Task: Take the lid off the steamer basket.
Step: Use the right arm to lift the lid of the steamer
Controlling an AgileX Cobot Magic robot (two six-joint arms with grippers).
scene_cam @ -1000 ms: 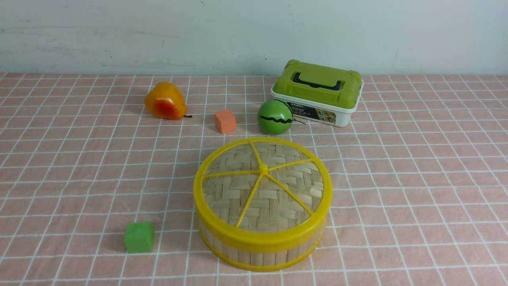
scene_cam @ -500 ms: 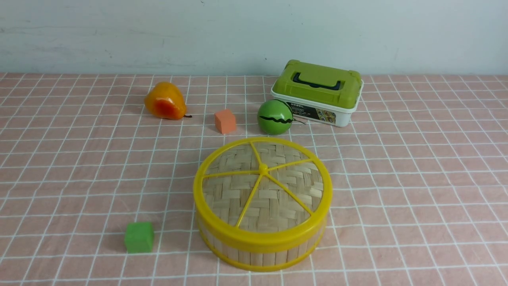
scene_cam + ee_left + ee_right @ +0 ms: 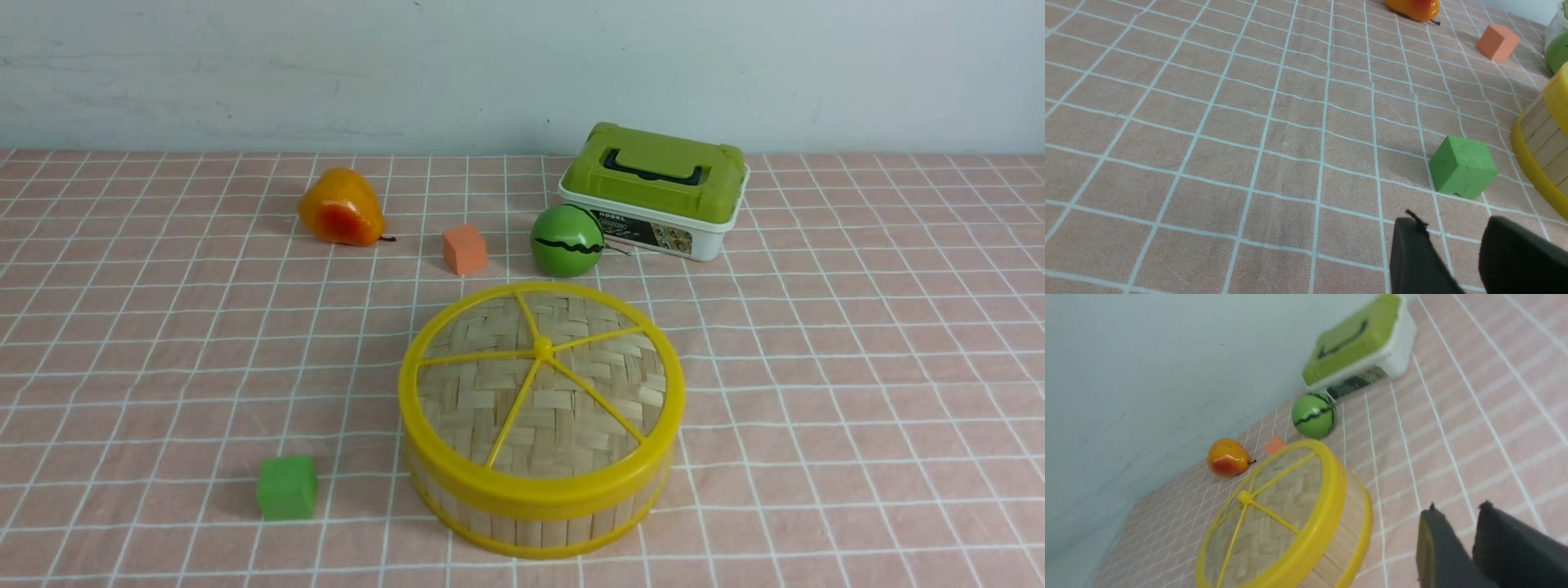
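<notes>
The lid [image 3: 555, 408] sits on the basket [image 3: 531, 523], lower centre of the front view. Your left gripper [image 3: 1453, 218] and right gripper [image 3: 1458, 506] each show jaws apart, empty; pinch the knob [image 3: 540, 349] and lift straight up.

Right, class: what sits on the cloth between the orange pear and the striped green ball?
An orange cube lies between the pear and the ball, touching neither; the front view shows it.

Front: raised, facing the wall [image 3: 522, 73], whole tabletop [image 3: 857, 367]. Wrists: low, close, flanking; steamer basket [image 3: 539, 518] shared by all three.
</notes>
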